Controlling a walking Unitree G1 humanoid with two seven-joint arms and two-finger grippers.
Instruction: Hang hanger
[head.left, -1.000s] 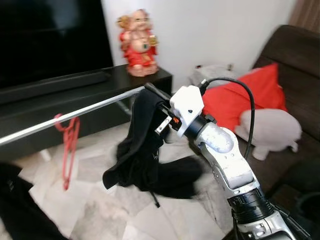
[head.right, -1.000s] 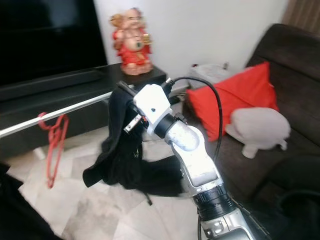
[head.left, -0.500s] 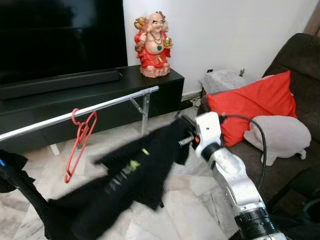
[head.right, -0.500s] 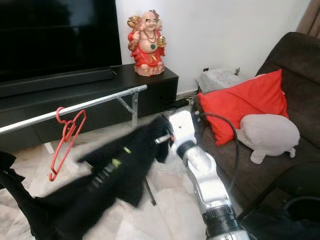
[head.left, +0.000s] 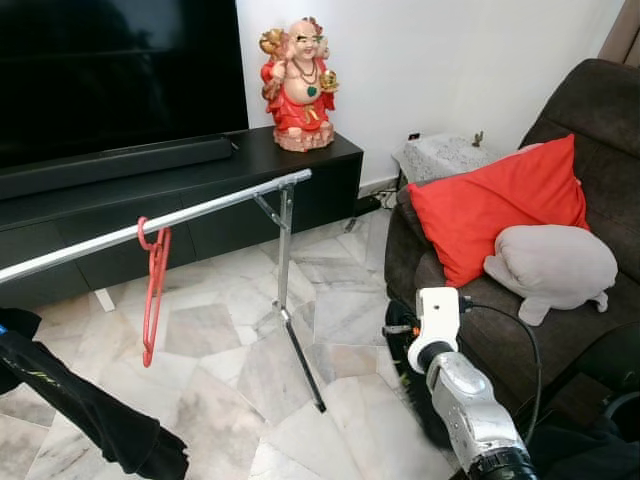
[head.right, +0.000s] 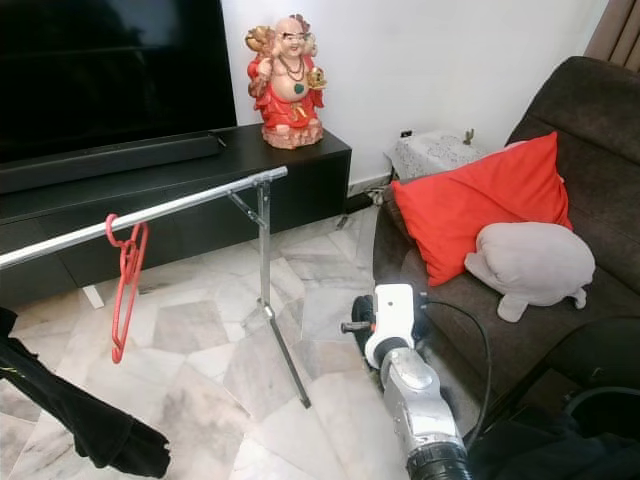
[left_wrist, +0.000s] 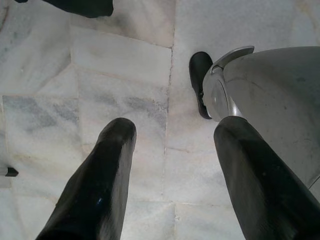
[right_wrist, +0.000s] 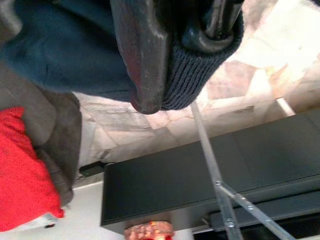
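left gripper (left_wrist: 170, 165) fingers apart, pointing floorward | right gripper (right_wrist: 175, 60) clamped, lowered

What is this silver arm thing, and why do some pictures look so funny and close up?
It is a robot with two arms, and each arm ends in a gripper of two long black fingers. The two wide pictures come from cameras on its head, like eyes, looking down at a living room. There you see its right arm, a silver clothes rail with a red hanger hooked on it, a black garment low on the left, a red statue, and a sofa with a red cushion.

The close-up pictures come from cameras on its wrists. The left gripper is open and holds nothing, above the marble floor. The right gripper is pinched shut on a dark ribbed cloth.
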